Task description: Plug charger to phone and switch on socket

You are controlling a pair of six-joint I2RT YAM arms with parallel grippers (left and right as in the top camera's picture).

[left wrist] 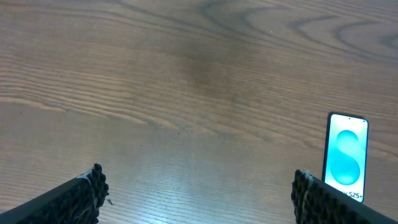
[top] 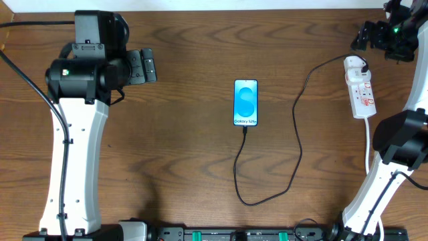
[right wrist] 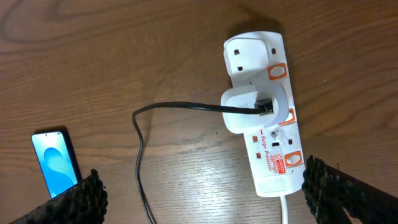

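The phone [top: 245, 102] lies screen up at the table's middle, blue screen lit. It also shows in the left wrist view [left wrist: 345, 158] and the right wrist view [right wrist: 56, 162]. The black charger cable [top: 299, 144] loops from the phone's bottom edge, where its tip touches, round to a white adapter [right wrist: 249, 109] in the socket [top: 361, 90]. The white socket strip [right wrist: 273, 146] has red markings; I cannot tell its switch position. My left gripper [top: 150, 67] is open and empty over bare wood [left wrist: 199, 193], left of the phone. My right gripper [top: 361, 39] is open and empty above the socket [right wrist: 202, 193].
The socket's white cord [top: 368, 144] runs down toward the front edge beside the right arm's base. The wooden table [top: 174, 154] stretches between the left arm and the phone. A dark rail [top: 234, 234] lines the front edge.
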